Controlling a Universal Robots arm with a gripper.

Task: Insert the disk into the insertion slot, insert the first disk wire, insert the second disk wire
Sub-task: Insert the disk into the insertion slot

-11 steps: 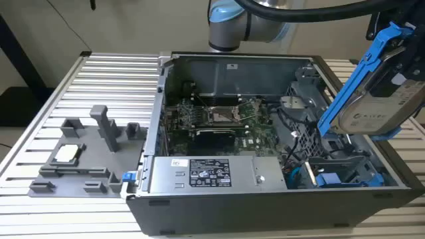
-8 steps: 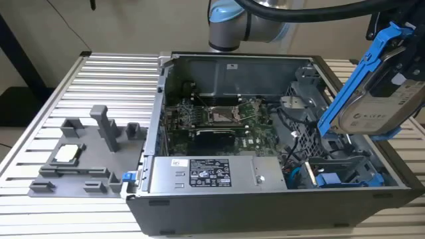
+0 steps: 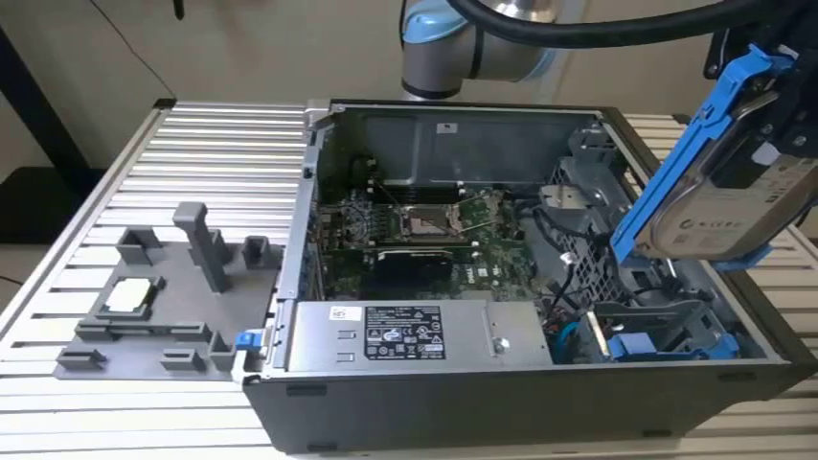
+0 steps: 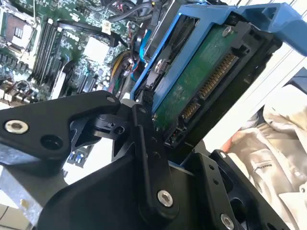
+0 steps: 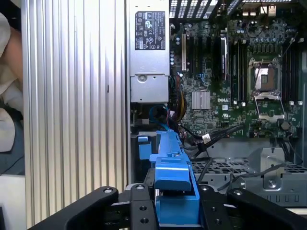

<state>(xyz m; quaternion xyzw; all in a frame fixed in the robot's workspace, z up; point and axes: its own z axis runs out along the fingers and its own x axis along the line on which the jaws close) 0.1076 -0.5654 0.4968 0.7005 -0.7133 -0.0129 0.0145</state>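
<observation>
Overhead, we saw the pincer (image 5: 175,206) clamped on the disk (image 3: 722,206), which hung tilted in its grip above the insertion slot (image 3: 646,321), apart from it, at the exterior view's right of the open computer case (image 3: 511,412).

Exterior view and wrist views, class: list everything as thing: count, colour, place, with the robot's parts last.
Disk: 1, silver-grey in blue carrier, held above the case, exterior view's right.
Slot: 1, dark grey, inside the case, exterior view's right.
Case: 1, dark grey, open, on the table.
Motherboard: 1, green, inside the case.
Silver box: 1, case's near edge.
Fixture: 1, grey, on the table, exterior view's left.
Table: 1, ribbed silver.
Arm: 1, grey and blue, behind the case.
Pincer: 1, black, shut on the disk.
</observation>
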